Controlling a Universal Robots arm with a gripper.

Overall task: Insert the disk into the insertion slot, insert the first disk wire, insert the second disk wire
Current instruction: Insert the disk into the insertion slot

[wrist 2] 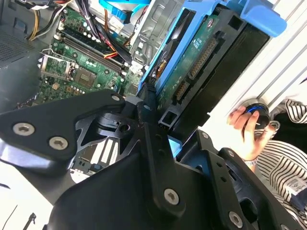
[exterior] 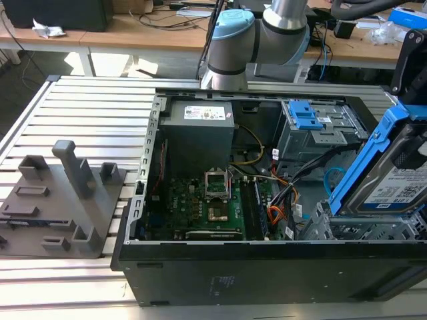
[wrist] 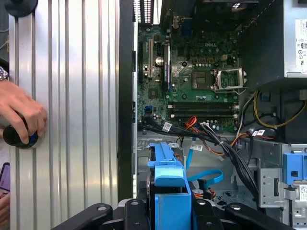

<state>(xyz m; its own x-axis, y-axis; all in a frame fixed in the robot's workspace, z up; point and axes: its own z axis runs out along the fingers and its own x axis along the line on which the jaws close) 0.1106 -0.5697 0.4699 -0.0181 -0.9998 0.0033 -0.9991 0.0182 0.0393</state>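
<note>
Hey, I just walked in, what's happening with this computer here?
The robot arm's gripper is clamped on the disk, holding it tilted over the silver insertion slot in the open computer case. The disk is not yet seated. Beside the case, a person's hand rests on a round black-and-blue knob on the ribbed table.

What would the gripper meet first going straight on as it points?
Probably the silver perforated sheet-metal drive cage just under the blue-framed grey hard drive that the gripper holds; depth unclear.

The slatted aluminium table [exterior: 87,107] carries an open computer case [exterior: 267,280] and a grey plastic fixture [exterior: 60,200].
</note>
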